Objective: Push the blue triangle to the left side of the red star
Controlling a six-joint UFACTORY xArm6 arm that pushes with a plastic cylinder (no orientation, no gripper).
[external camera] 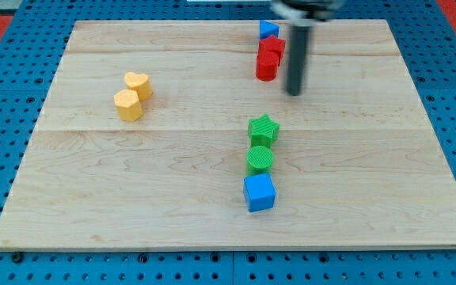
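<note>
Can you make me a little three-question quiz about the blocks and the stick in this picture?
1. True or false: my tip touches the blue triangle.
2. Which block lies nearest the view's bottom? A yellow heart B blue cube C green star
3. Fill in: the green cylinder sits between the green star and the ____.

Key: 1 false, it is to the right of the red blocks; 2 B; 3 blue cube.

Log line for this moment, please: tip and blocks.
tip: right of red block, apart | blue triangle: top, touching red block | task: not done
</note>
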